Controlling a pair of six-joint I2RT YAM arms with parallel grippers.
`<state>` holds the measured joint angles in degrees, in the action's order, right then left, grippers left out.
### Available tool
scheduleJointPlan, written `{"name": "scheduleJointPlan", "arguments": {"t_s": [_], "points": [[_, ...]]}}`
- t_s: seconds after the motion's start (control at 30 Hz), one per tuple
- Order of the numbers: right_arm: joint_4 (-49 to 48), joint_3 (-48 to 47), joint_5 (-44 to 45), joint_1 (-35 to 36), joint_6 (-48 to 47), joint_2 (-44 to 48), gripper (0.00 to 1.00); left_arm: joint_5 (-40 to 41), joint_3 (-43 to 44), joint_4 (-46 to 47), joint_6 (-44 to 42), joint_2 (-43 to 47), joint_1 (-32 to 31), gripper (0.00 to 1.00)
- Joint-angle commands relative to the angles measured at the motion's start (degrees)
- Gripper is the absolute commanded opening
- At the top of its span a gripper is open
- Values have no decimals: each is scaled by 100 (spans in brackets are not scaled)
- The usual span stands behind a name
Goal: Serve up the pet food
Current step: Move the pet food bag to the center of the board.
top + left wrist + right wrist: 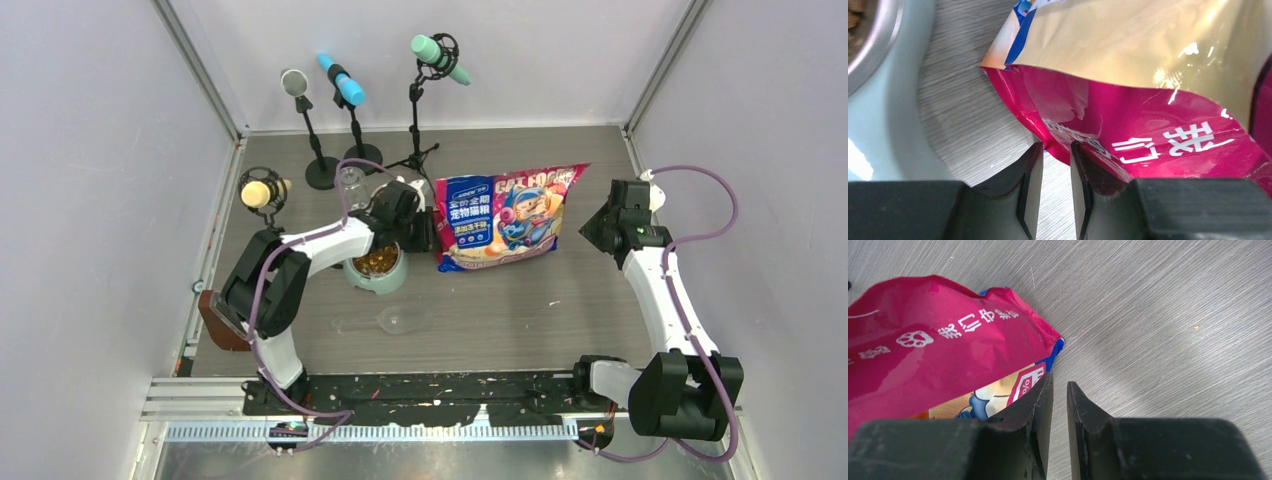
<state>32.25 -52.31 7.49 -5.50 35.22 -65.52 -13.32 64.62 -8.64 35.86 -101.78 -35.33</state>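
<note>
The pet food bag (510,215), glossy pink, white and blue, stands upright at mid-table. Brown kibble (377,262) fills one steel bowl of the mint-green feeder (390,281); the kibble also shows at the top left corner of the left wrist view (854,20). My left gripper (422,228) sits between feeder and bag, jaws a narrow gap apart and empty (1056,146), tips at the bag's pink edge (1148,115). My right gripper (598,226) is just right of the bag, jaws slightly apart and empty (1060,379), beside the bag's corner (923,355). A clear scoop (395,320) lies in front of the feeder.
Microphones on stands stand at the back (296,85), (341,78), (438,55), and one at the left (262,190). A clear container (352,183) stands behind the feeder. A brown block (222,320) sits at the left edge. A crumb (1196,327) lies on the table.
</note>
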Motion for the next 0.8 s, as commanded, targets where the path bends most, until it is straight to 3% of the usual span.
{"name": "scheduleJointPlan", "arguments": {"t_s": [0.0, 0.17, 0.37, 0.5, 0.6, 0.67, 0.77], "points": [[-65, -209, 44, -30, -123, 90, 26, -721, 448, 832, 237, -230, -165, 29], [-67, -267, 142, -47, -192, 97, 26, -778, 871, 790, 217, -520, -236, 29], [162, -486, 394, -101, -426, 52, 26, -460, 1370, 75, -298, -375, -197, 33], [380, -516, 661, -118, -556, 111, 36, -17, 1465, -939, -631, 29, -189, 48], [487, -482, 871, -118, -663, 258, 42, 259, 1172, -1580, -793, 637, -187, 78], [578, -423, 933, -118, -707, 448, 45, 337, 1033, -2193, -877, 1066, -195, 91], [706, -287, 693, -118, -746, 841, 54, 515, 515, -2590, -581, 1821, -200, 100]]}}
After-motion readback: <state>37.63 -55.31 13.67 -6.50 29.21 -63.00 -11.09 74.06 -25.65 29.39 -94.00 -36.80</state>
